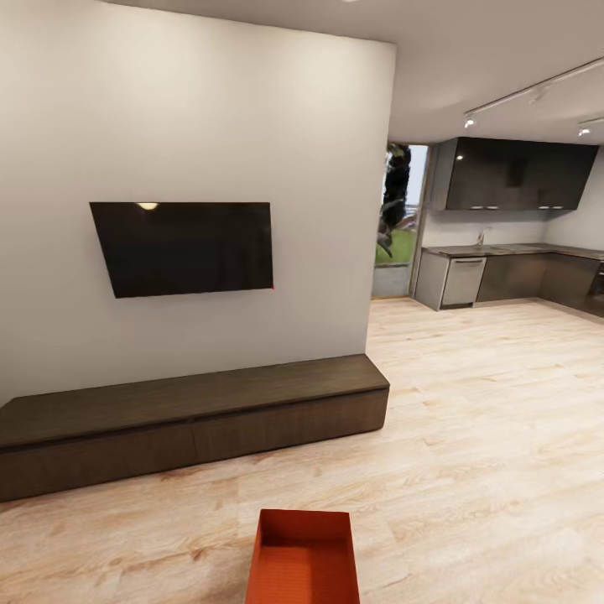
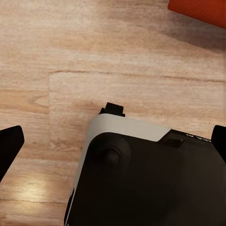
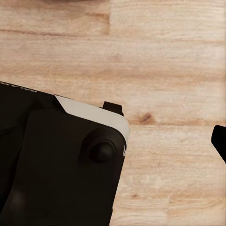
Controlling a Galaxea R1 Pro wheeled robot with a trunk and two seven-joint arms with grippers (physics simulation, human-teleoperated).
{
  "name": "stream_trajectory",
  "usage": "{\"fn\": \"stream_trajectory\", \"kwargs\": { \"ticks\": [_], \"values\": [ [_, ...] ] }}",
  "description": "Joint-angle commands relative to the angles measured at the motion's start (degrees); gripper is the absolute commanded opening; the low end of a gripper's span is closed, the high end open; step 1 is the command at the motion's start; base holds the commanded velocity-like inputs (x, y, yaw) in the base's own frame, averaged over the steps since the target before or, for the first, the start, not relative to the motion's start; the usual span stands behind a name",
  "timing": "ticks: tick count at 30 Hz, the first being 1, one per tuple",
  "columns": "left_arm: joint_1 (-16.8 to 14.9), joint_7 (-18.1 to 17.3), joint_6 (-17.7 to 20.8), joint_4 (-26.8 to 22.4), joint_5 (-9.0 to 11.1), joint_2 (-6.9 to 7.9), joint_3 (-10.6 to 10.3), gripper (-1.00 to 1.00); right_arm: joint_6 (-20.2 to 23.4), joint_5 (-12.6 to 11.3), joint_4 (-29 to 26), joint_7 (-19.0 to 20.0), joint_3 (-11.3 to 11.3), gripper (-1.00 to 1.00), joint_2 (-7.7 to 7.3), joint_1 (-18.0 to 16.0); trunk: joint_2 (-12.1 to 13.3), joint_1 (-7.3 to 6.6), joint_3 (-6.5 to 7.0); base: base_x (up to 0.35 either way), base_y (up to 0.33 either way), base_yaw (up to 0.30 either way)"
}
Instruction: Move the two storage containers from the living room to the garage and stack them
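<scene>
One bin (image 1: 303,558) lies on the wood floor (image 1: 486,436) dead ahead, long axis pointing away, midway between arms; left claw (image 2: 113,141) spread, right's state unclear.

Before you, an orange-red storage container (image 1: 304,560) sits on light wood plank floor (image 1: 486,436) with brown grain streaks. A black TV (image 1: 183,247) hangs on the white wall (image 1: 168,109); the bench (image 1: 184,415) is dark brown, the kitchen cabinets (image 1: 512,174) glossy black.
</scene>
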Motion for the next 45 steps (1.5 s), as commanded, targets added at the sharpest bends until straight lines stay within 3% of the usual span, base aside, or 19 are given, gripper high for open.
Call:
{"fn": "stream_trajectory", "kwargs": {
  "ticks": [1, 35, 45],
  "values": [
    [-0.04, 0.10, -0.11, 0.01, 0.29, 0.00, -0.08, 1.00, -0.23, 0.40, 0.16, -0.31, 0.18, 1.00, 0.03, -0.08, -0.06, 0.01, -0.09, 0.000, -0.008, 0.000],
    [-0.04, 0.04, -0.22, 0.01, 0.20, -0.21, -0.02, 1.00, -0.27, 0.20, 0.16, -0.39, -0.05, 1.00, 0.18, -0.08, -0.06, 0.01, -0.09, 0.000, 0.003, 0.000],
    [-0.04, 0.08, -2.74, 0.01, 0.24, -0.09, -0.02, 1.00, -0.30, -0.14, 0.16, -0.31, -0.14, 1.00, 0.12, -0.08, -0.06, 0.01, -0.09, 0.000, 0.000, 0.000]
  ]
}}
